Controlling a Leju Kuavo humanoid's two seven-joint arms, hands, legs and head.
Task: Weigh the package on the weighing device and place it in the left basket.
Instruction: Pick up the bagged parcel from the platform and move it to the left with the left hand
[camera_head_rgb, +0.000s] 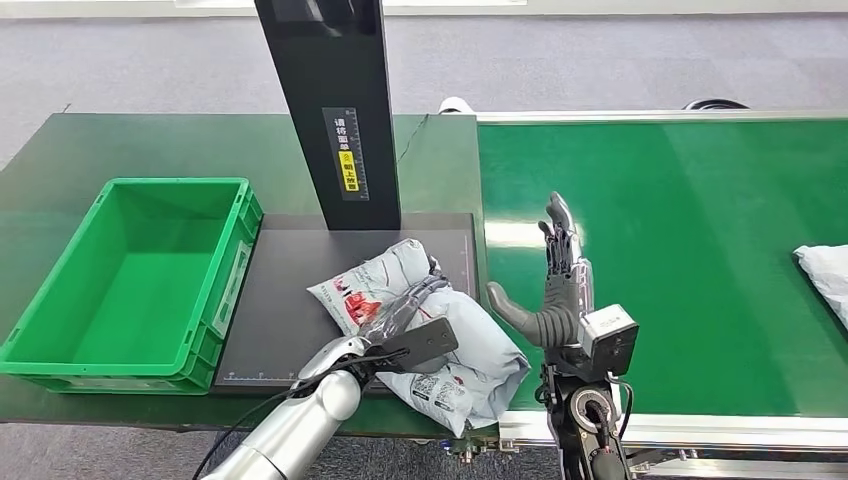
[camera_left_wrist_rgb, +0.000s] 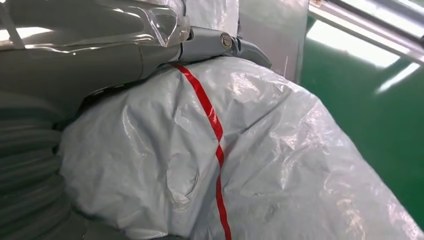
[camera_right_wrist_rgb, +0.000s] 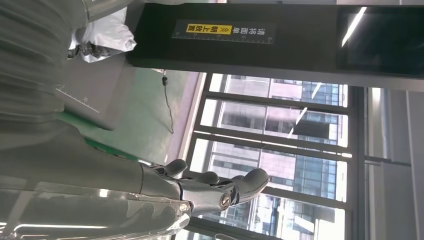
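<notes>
The package (camera_head_rgb: 440, 330) is crinkled glossy grey plastic film (a red stripe runs across it). The basket (camera_head_rgb: 60, 350) is smooth green plastic, the scale plate (camera_head_rgb: 285, 300) matt black, the belt (camera_head_rgb: 700, 250) slightly shiny green, the left arm (camera_head_rgb: 290, 430) brushed silver metal.

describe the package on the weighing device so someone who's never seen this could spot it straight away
Start at the tall black post rising from the dark weighing plate beside the green basket. At its foot lies the package, a crumpled grey-white plastic bag with red print, with the left hand resting on it. The other white bag lies far off on the green belt.
</notes>
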